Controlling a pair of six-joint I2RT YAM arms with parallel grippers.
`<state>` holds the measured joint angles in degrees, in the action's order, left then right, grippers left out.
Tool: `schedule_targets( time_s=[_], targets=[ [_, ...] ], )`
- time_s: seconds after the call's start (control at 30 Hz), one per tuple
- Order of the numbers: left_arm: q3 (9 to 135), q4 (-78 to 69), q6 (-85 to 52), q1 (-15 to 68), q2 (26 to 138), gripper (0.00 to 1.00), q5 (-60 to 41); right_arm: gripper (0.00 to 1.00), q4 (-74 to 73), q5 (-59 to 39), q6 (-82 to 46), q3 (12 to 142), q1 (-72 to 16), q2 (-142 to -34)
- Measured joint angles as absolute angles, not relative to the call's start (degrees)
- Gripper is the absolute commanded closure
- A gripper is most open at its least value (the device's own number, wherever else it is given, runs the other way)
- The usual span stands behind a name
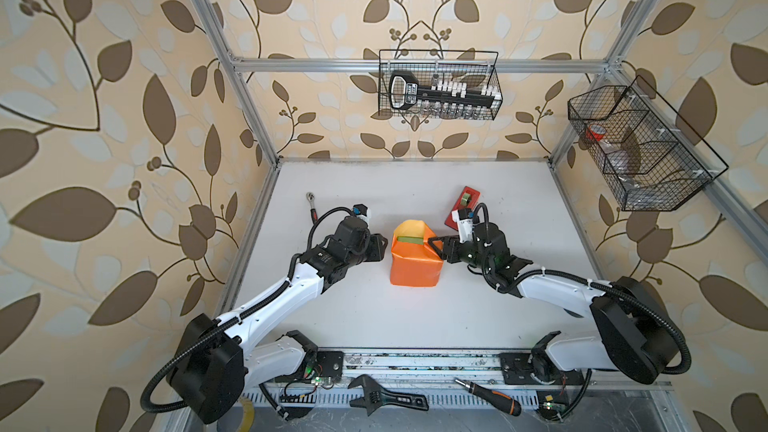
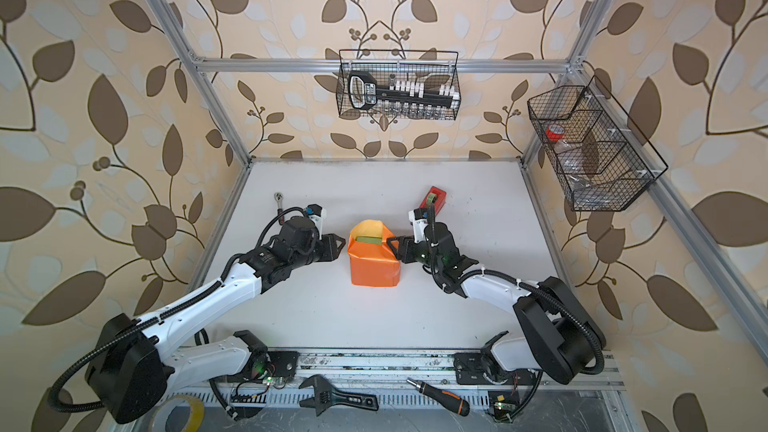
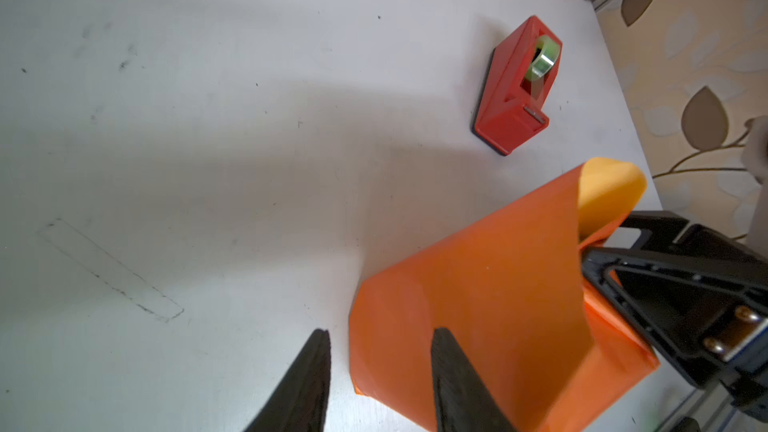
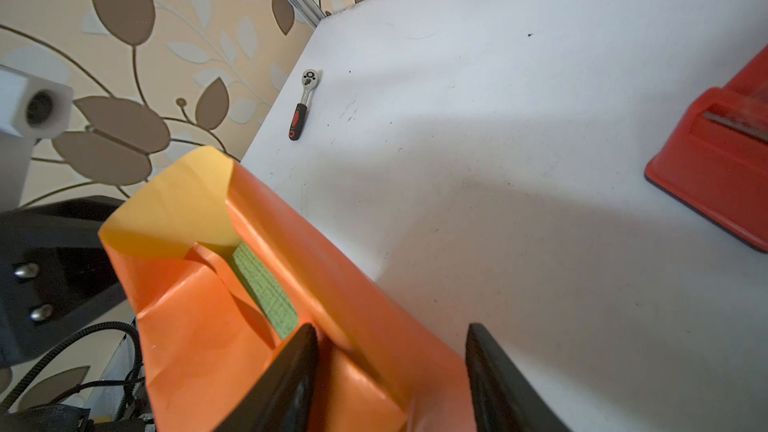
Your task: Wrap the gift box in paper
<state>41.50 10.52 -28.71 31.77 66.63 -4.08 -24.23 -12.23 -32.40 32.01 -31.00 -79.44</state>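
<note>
The right gripper [image 4: 391, 326] had its two fingers spread apart. The side wall of the paper [image 4: 199, 326] stood between them and was not squeezed flat. One finger sat right by the green top of the gift box [image 4: 266, 292], and the other was outside the paper. The left gripper [image 3: 381, 331] was spread too, on the other side of the gift box. The paper's edge just reached in between its fingers, but it pinched nothing. So the gift box lay between the two grippers, inside the orange paper, with only a strip of its top showing. The paper bundle was longer from front to back, and behind the gift box a yellow flap stood up open. I think the right gripper was nearer and should fold its wall over the gift box. The red tape dispenser [image 1: 464, 201] stood behind the gift box, on the right arm's side.
</note>
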Motion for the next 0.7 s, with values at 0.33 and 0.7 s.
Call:
schedule_targets(
  time_s=[0.33, 0.7],
  targets=[
    [41.5, 8.38, -28.86, 33.08, 67.72, 0.5, -5.67, 0.44, -24.05, -12.23, -32.36, 31.99, -31.07, -79.26],
    [41.47, 8.03, -28.99, 33.39, 64.49, 0.53, -5.82, 0.44, -24.03, -12.23, -32.36, 32.01, -31.14, -79.24]
  ],
)
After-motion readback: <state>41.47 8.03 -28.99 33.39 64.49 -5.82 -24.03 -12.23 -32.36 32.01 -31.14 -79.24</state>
